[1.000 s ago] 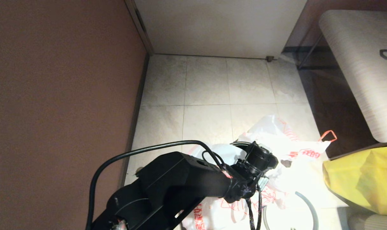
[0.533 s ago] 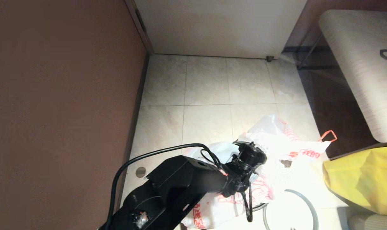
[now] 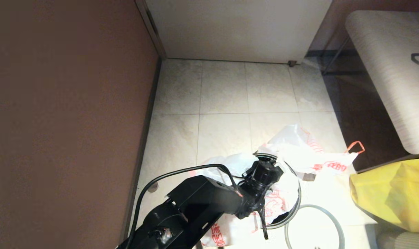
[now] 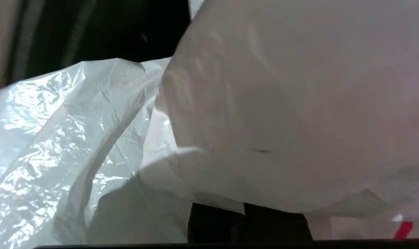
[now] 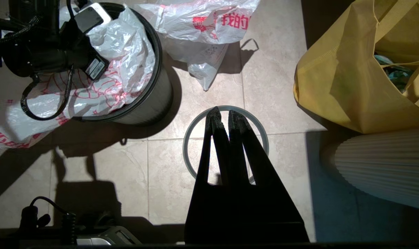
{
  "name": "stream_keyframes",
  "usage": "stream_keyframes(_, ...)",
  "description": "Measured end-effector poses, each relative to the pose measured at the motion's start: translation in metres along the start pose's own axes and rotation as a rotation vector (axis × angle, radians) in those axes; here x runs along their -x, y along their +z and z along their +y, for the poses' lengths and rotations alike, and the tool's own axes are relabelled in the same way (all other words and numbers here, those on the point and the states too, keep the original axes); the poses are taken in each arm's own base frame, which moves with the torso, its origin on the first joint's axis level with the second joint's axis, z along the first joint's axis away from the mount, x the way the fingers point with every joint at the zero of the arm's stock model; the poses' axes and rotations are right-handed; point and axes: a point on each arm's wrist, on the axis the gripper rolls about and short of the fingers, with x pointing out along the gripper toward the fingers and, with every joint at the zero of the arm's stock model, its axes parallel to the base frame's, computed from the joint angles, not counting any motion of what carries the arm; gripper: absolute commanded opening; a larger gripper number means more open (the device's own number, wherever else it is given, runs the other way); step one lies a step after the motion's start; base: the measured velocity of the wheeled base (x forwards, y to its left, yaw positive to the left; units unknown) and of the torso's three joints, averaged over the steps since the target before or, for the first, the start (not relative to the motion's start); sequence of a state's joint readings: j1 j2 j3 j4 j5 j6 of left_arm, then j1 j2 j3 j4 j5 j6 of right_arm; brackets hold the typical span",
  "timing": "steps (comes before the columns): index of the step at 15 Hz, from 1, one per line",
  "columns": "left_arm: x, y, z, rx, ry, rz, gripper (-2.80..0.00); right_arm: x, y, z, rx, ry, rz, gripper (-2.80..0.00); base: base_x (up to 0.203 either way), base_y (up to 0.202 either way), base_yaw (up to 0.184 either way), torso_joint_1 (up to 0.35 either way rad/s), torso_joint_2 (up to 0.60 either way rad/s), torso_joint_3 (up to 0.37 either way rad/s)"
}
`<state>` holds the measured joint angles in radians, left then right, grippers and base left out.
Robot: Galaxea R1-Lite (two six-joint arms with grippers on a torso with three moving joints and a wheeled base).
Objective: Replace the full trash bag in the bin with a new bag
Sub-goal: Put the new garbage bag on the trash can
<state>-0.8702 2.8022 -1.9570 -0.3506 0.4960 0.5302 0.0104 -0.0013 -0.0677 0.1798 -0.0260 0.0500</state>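
Observation:
The black bin (image 3: 298,199) (image 5: 157,100) stands on the tiled floor without its grey hoop (image 3: 333,221) (image 5: 192,126), which lies flat beside it. The new bag (image 3: 282,193) (image 5: 126,58) sits crumpled in the bin's mouth and spills over the side nearest the robot onto the floor. My left wrist (image 3: 263,173) reaches down into it, and the left gripper (image 4: 247,221) is buried under the plastic (image 4: 264,103). The full trash bag (image 3: 309,152) (image 5: 202,24), with a red loop, lies on the floor behind the bin. My right gripper (image 5: 226,116) hangs shut and empty above the hoop.
A big yellow bag (image 3: 392,193) (image 5: 351,76) stands to the right of the hoop, with a pale ribbed object (image 5: 378,166) by it. A brown wall (image 3: 67,103) closes the left side. A pale bench (image 3: 389,69) is at the far right. Bare tiles (image 3: 223,90) lie beyond the bin.
My left arm has drawn back toward the robot and sunk lower into the bin. The new bag slid with it, uncovering the bin's right rim and more of the hoop.

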Motion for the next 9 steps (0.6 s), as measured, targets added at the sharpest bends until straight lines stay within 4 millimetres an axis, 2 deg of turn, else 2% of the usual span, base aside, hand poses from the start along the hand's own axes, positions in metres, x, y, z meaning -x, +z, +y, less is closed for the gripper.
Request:
stream_keyframes(2,-0.001,-0.007,-0.006,-0.062,-0.033,0.052,-2.8,0.0,0.0,0.0,0.0,0.0,0.0,-2.8,0.0,0.0,0.0,0.0,0.0,0.0)
stream_keyframes(4,0.0,-0.014,-0.002,-0.11,-0.07,0.123,-2.8,0.0,0.0,0.0,0.0,0.0,0.0,-2.8,0.0,0.0,0.0,0.0,0.0,0.0)
stream_keyframes(9,0.015,-0.013,-0.001,-0.252,-0.206,0.195,-2.8,0.0,0.0,0.0,0.0,0.0,0.0,-2.8,0.0,0.0,0.0,0.0,0.0,0.0)
